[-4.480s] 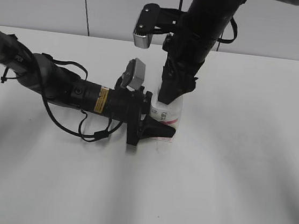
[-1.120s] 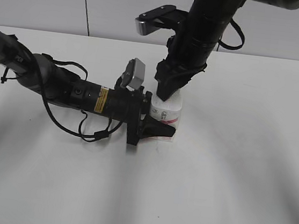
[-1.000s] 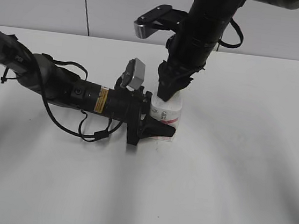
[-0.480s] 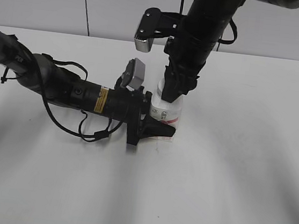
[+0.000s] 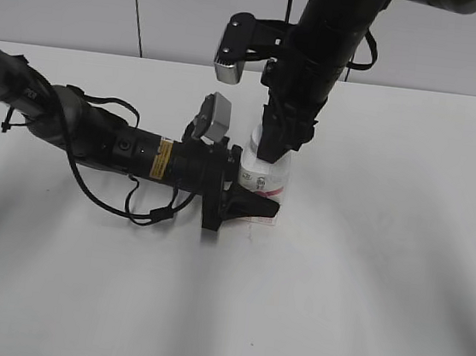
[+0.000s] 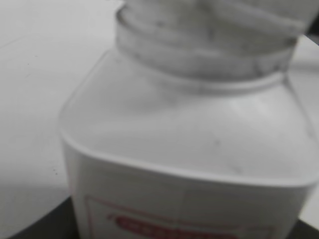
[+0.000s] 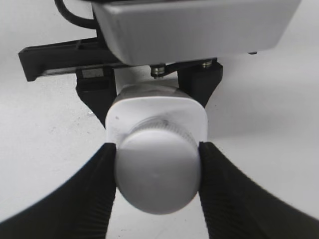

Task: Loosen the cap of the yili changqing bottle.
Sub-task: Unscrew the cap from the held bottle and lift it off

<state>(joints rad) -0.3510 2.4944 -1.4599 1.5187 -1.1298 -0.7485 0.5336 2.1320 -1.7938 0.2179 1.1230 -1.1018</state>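
The white yili changqing bottle point(image 5: 263, 181) with a pink-red label stands upright on the table. My left gripper point(image 5: 248, 201) reaches in from the left and is shut on the bottle's body; the bottle's shoulder point(image 6: 189, 134) fills the left wrist view, close and blurred. My right gripper point(image 5: 274, 148) comes down from above. In the right wrist view its two ribbed black fingers point(image 7: 157, 174) press on both sides of the round white cap point(image 7: 157, 172), which sits on the bottle point(image 7: 197, 117). In the exterior view the cap is hidden behind the right gripper's fingers.
The white table point(image 5: 365, 270) spreads all round the bottle. The left arm with its cables point(image 5: 96, 140) lies low across the left half. The right arm point(image 5: 322, 42) stands as a column over the bottle. A pale wall runs behind.
My right wrist has turned about the bottle's axis and its fingers have closed on the cap; its camera has stayed on the left side. The left arm and the bottle have stayed still.
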